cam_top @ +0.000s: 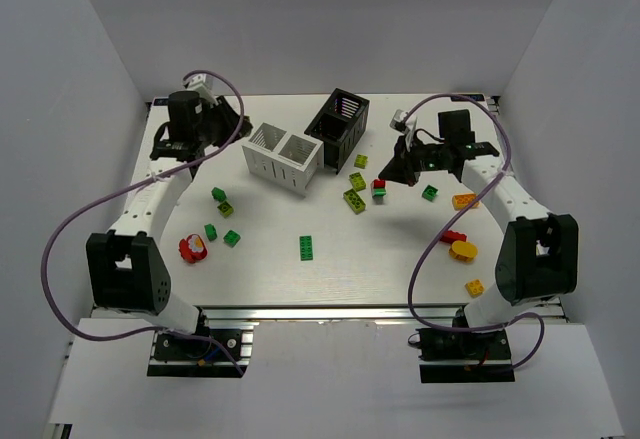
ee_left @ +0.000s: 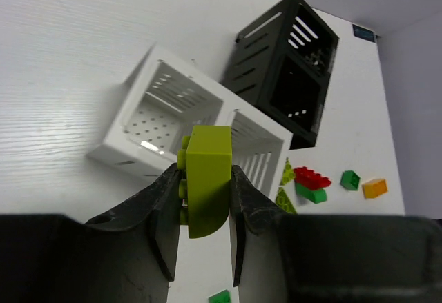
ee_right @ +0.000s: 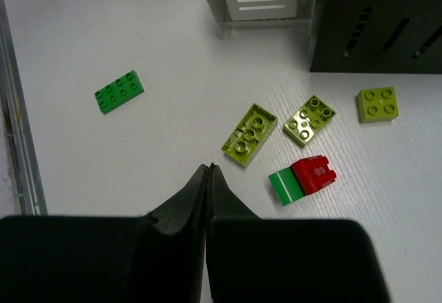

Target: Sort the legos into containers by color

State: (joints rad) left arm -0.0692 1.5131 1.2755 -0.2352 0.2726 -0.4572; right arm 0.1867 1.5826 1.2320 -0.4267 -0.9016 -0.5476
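Left gripper (ee_left: 205, 175) grips a lime green brick (ee_left: 207, 168) by its flanks, the brick's long axis running out along the fingers and its studs facing left. Just beyond the brick's tip sits the white container (ee_left: 121, 157), nearer compartment open. The black container (ee_left: 276, 75) stands behind. The drop looks to be forward, and this arm is the closer one. Right gripper (ee_right: 209, 173) hangs pinched together, empty, over loose lime bricks (ee_right: 248, 134).

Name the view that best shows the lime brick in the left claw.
Left wrist: the lime brick sits large, clamped in the left claw. Neither top external nor right wrist shows it.
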